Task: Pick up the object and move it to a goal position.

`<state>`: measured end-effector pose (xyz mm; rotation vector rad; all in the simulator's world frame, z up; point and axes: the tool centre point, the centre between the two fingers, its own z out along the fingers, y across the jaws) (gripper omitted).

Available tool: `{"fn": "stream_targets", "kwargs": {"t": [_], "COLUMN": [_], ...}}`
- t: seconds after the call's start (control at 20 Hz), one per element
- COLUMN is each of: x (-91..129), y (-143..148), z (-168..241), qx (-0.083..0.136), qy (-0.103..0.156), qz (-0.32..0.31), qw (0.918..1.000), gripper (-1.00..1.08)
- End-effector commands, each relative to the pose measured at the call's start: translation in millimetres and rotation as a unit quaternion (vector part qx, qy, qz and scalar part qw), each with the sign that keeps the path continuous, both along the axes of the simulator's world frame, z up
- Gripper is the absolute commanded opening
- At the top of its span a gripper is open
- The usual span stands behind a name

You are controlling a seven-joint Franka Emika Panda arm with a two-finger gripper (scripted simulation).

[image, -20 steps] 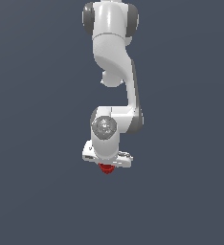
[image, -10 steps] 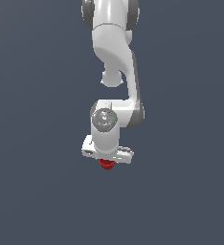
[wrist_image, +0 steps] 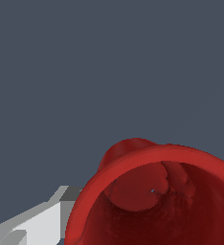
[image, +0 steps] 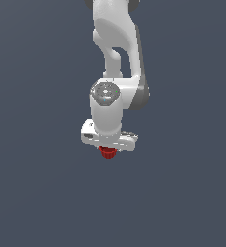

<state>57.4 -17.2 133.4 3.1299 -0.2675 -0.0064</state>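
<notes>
Up it goes: arm (image: 116,62) and load sit a bit higher in the exterior view than a sec ago, w/ the wrist drifted slightly toward that view's right, and the red cup (image: 107,152) has come along under the hand. Gripper (image: 108,148) points down, its white crossbar tilted, lower on the exterior view's right. Cup pokes out just below the bar, much narrower than it, its front rim, dark opening and body showing, only the back of the rim tucked up behind the white body. Nothing touches it from below; plain dark grey bg all round, so it hangs clear in the air. Fingers themselves aren't visible from outside, hidden by the hand. Wrist cam: cup's thick rim (wrist_image: 147,160) fills the near corner, mouth facing the lens, bumpy red inside visible, one pale grey finger (wrist_image: 42,217) right up against the cup's outer wall. Other finger is out of shot. So the jaws look spread wide around the cup, holding it aloft. Cup is seen mouth-on by the wrist cam, close to the lens. Grey ground beyond shows no marks.
</notes>
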Motion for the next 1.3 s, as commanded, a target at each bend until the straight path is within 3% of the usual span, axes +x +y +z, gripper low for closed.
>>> {"fn": "stream_targets", "kwargs": {"t": [0.0,1.25], "x": [-9.6,-118.9], "y": [0.8,9.8], "z": [23.7,279.7], "qx": [0.000,0.000], "qy": [-0.001,-0.002], "qz": [0.000,0.000], "qw": [1.0000,1.0000], "gripper": [-1.00,-1.00]}}
